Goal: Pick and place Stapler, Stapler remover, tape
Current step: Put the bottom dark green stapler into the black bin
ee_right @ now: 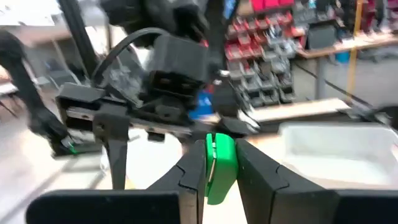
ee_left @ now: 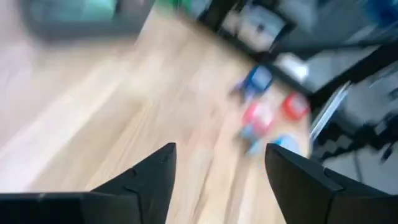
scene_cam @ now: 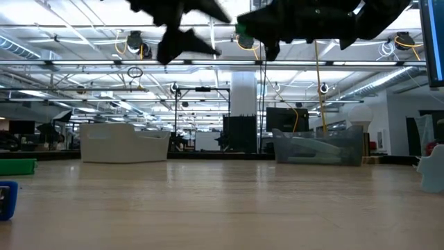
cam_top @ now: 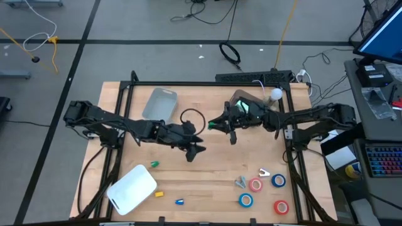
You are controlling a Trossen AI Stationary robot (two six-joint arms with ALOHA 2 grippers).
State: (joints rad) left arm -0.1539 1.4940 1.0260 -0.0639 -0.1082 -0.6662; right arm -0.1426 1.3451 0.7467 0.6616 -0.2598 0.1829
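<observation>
My right gripper [cam_top: 218, 124] hovers over the table's middle, shut on a small green stapler [ee_right: 219, 160]. Just to its near left, my left gripper [cam_top: 197, 149] stands open with nothing between its fingers [ee_left: 149, 180]. On the table near the right front lie two red tape rolls [cam_top: 255, 184] [cam_top: 281, 206] and two blue ones [cam_top: 278, 181] [cam_top: 245, 200], flat on their sides. Two metal staple removers [cam_top: 264, 171] [cam_top: 241, 182] lie beside them. Small green [cam_top: 154, 164], yellow [cam_top: 159, 194] and blue [cam_top: 179, 202] staplers lie at the left front. My right gripper pinches the green stapler's two flat sides [ee_right: 217, 146] between its two fingers [ee_right: 261, 174]. The fingers reach about level toward the table's left. The stapler stands on edge between them, lifted well clear of the table.
A white bin [cam_top: 132, 188] sits at the front left corner, a grey tray [cam_top: 160, 103] at the back left, and a clear container [cam_top: 246, 100] at the back right under the right arm. A black cable loop [cam_top: 191, 117] sticks up from the left arm above mid-table. Bare wood lies at the front middle.
</observation>
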